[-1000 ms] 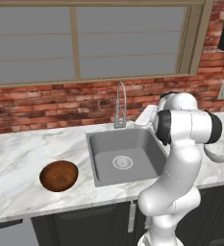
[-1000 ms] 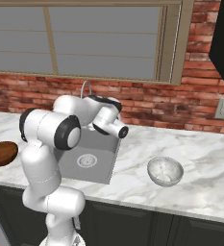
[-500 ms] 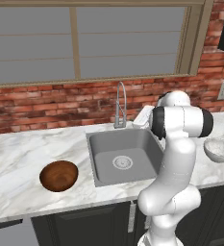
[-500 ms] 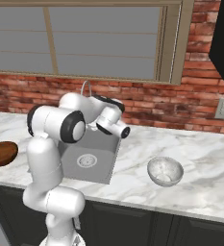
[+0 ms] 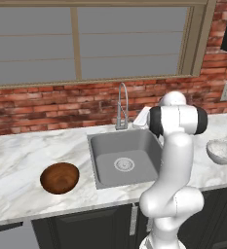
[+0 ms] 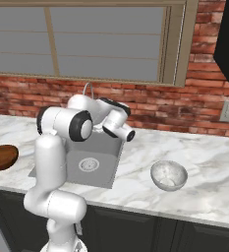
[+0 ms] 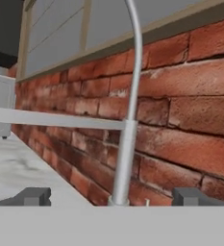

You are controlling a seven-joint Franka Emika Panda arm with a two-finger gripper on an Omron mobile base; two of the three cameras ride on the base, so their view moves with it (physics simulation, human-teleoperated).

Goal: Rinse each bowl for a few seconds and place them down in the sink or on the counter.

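Bowls sitting on counter (image 5: 17,165), one each side of sink (image 5: 127,163). Wood-look brown bowl (image 5: 60,178) resting upright on marble to left of basin, near front edge; also showing at far left edge in right base view (image 6: 2,157). Pale speckled bowl (image 6: 169,175) resting upright on counter to right of basin, well apart from it; showing at right in left base view (image 5: 222,151). Both bowls untouched, nothing in them that can be made out. Sink basin lying between them w/ round drain in middle, looking dry. Chrome faucet (image 5: 122,108) rising at back rim against brick wall (image 6: 185,115), window above. White arm bending over right side of basin, hand pointing toward faucet. Gripper (image 7: 114,196) spread wide, holding nothing; finger tips (image 7: 34,196) flanking faucet stem (image 7: 125,149) in hand view, stem centred between them but farther off, not touching.
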